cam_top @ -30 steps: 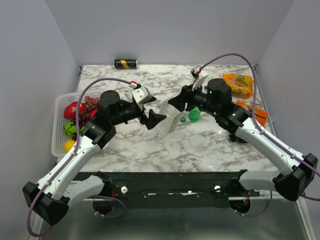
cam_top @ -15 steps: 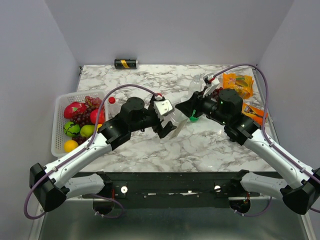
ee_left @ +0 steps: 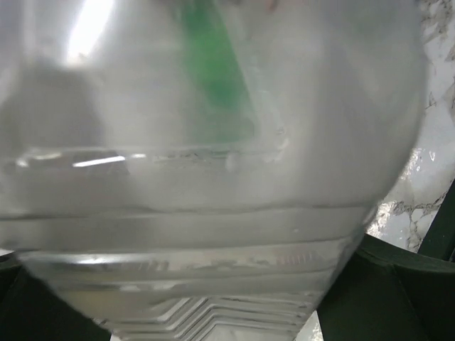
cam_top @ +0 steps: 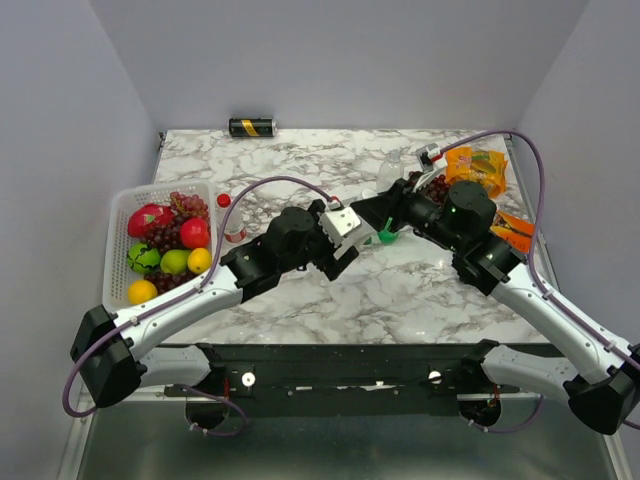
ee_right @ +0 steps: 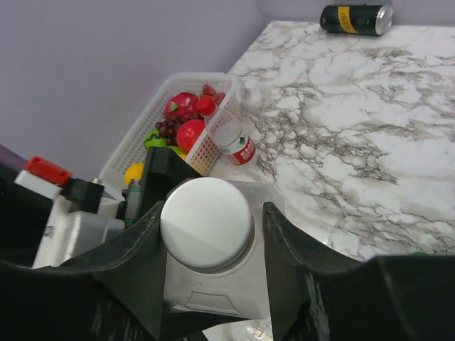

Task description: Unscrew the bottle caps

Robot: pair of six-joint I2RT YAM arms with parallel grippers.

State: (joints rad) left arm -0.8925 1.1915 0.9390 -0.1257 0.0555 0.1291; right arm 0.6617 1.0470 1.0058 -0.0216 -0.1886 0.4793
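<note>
Right gripper (ee_right: 211, 234) is clenching the white cap (ee_right: 206, 220) of a big clear bottle (ee_left: 213, 177), which is held in the air over mid-table between both grippers. Left gripper (cam_top: 347, 250) is straddling the bottle's body with jaws spread wide; can't tell if they're touching it. Green bottle (cam_top: 386, 237) is lying just beside them. Small red-capped bottle (ee_right: 236, 144) is sitting beside the basket (cam_top: 112, 255).

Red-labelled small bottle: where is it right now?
Top view, left side: the red-labelled bottle sits beside the fruit basket's right edge, red cap on.
</note>
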